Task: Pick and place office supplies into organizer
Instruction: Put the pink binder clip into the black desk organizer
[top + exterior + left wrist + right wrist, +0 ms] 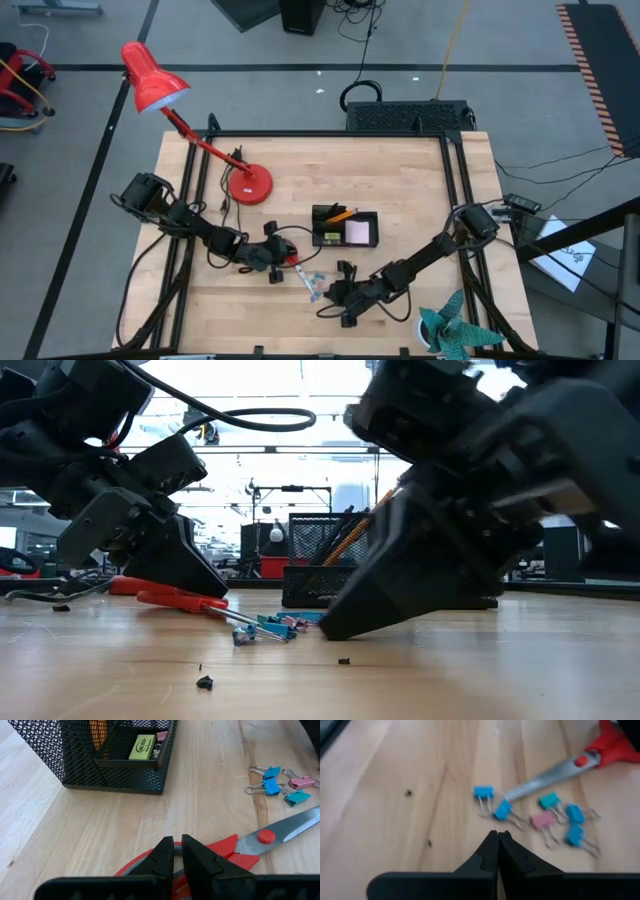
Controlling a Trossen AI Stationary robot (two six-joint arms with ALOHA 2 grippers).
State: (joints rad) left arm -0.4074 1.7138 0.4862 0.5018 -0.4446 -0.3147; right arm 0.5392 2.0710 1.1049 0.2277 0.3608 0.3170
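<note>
Red-handled scissors (pixel 260 837) lie on the wooden table, their blades reaching toward several blue, teal and pink binder clips (pixel 550 817). My left gripper (pixel 177 851) is shut on the scissors' handle. My right gripper (pixel 497 837) is shut with nothing between its fingers. It hangs low over the table, just short of the clips (pixel 315 285). The black mesh organizer (pixel 345 227) stands beyond, toward the far edge. It holds orange pencils, a pink note pad (pixel 358 232) and a yellow-green eraser (pixel 142 746). My left gripper pinches a handle loop (pixel 172 854) of the scissors between its two fingers. The fingers slant down at it from the table's left side. The scissors lie flat, with their blades (pixel 235 616) on the table.
A red desk lamp (pixel 250 185) stands at the far left. A teal spiky object (pixel 455 330) sits at the near right corner. A black box with cables (pixel 410 115) sits behind the far edge. Small dark specks (pixel 205 682) lie near the front.
</note>
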